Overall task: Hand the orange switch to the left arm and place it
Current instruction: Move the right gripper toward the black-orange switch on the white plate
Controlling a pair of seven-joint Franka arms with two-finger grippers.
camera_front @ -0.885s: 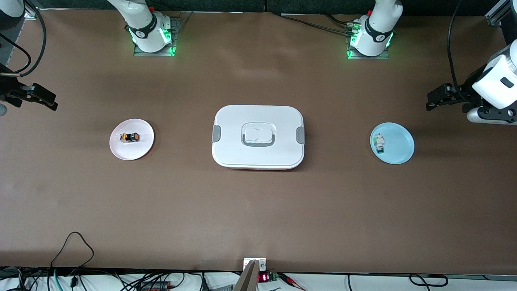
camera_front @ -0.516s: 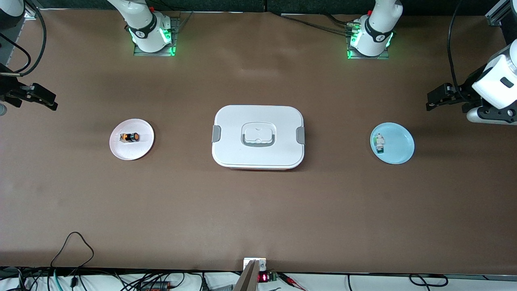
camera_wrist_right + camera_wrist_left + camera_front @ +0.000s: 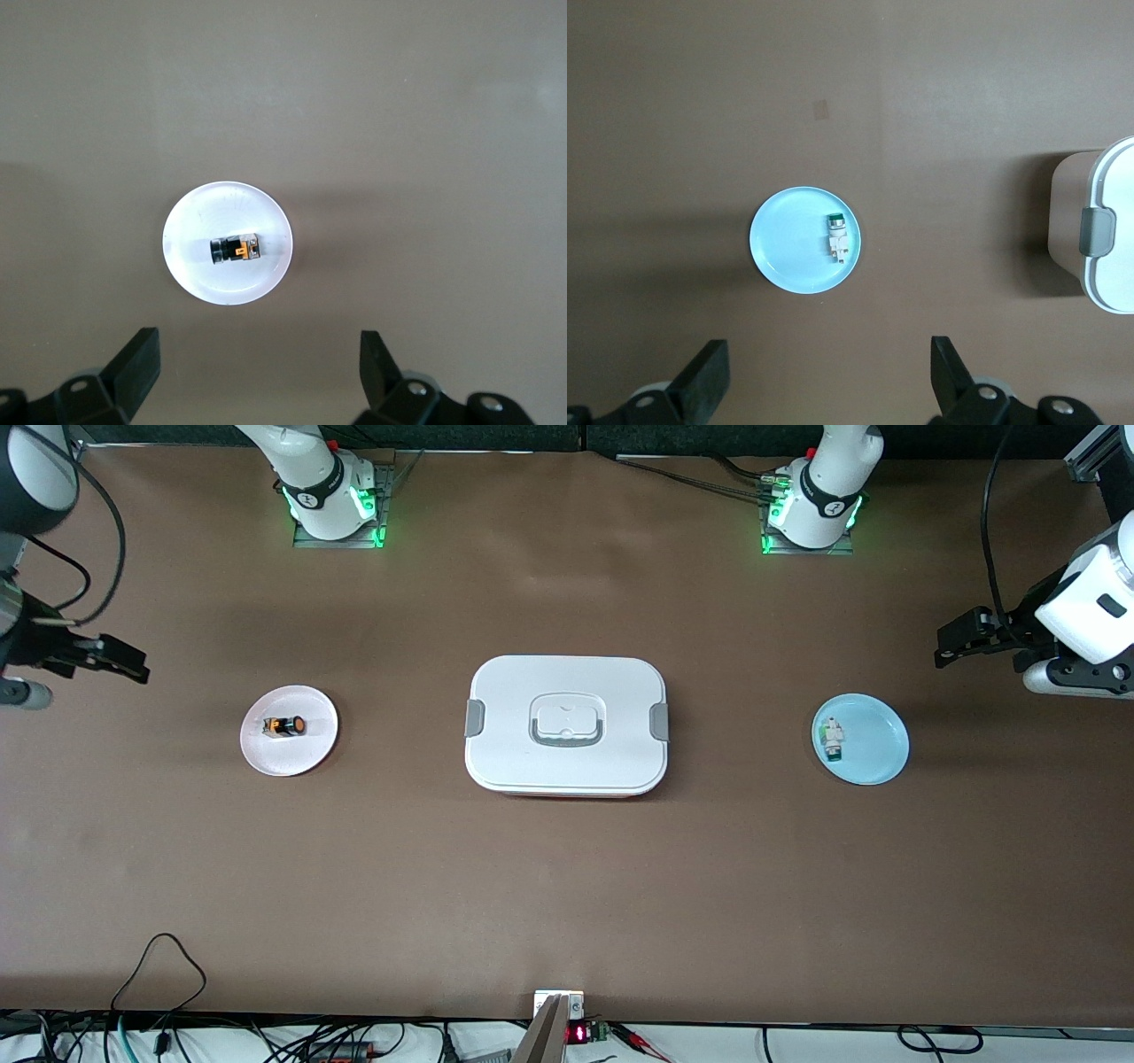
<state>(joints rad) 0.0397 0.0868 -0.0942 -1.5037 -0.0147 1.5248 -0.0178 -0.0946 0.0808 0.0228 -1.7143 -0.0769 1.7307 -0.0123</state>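
The orange switch point(image 3: 285, 726) lies on its side on a small white plate point(image 3: 310, 755) toward the right arm's end of the table. The right wrist view shows the switch point(image 3: 235, 249) on the plate point(image 3: 199, 221). My right gripper point(image 3: 120, 661) is open and empty, high over the bare table point(image 3: 259, 367) near that plate. The white box point(image 3: 567, 691) stands shut at the table's middle. My left gripper point(image 3: 961, 638) is open and empty, high over the table at the left arm's end point(image 3: 827, 376).
A light blue plate point(image 3: 881, 748) with a small white-and-green switch point(image 3: 832, 741) sits toward the left arm's end. The left wrist view shows this plate point(image 3: 784, 257), the switch point(image 3: 837, 237) and the box's end point(image 3: 1107, 266). Cables lie along the table's near edge.
My right arm has shifted a little toward the white plate. The left arm, the switches, the plates and the box have not moved.
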